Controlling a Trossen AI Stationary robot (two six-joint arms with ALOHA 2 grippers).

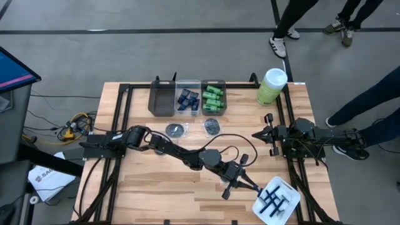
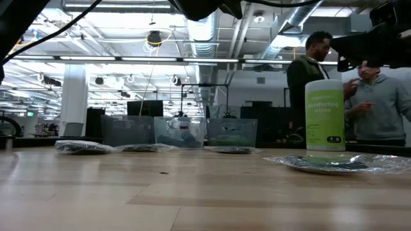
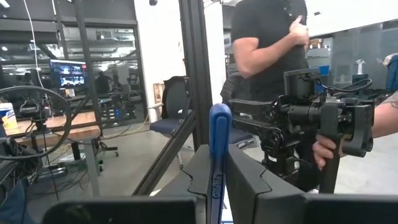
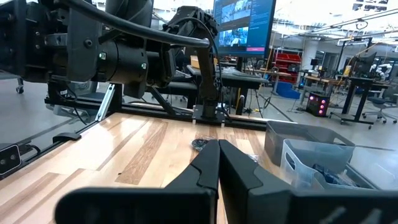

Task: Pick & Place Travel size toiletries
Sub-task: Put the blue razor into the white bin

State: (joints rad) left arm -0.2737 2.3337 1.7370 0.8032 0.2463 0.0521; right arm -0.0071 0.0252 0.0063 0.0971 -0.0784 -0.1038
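My left gripper [image 1: 253,183] reaches across the table to the near right and is shut on a thin blue razor [image 3: 218,134]. It stands just left of the white tray [image 1: 286,190], which holds several dark razors. At the far edge stand three bins: a dark one [image 1: 160,100], one with navy tubes [image 1: 187,100] and one with green bottles [image 1: 213,98]. Two round crinkly packets [image 1: 175,130] [image 1: 212,126] lie flat on the table in front of the bins. My right gripper [image 1: 257,134] waits shut at the table's right side, holding nothing. My left gripper pinches the blue razor's handle [image 3: 216,177] between its two fingers. The fingers come about level from the table's left. The razor's free end [image 3: 219,115] sticks out past the fingertips, and the razor is clear of the table.
A tall green canister with a white lid [image 1: 270,86] stands at the far right corner. A black frame [image 1: 122,119] runs along the table's edges. People stand beyond the far and right edges [image 1: 369,112]. Bare wood lies in the middle and near left [image 1: 162,187].
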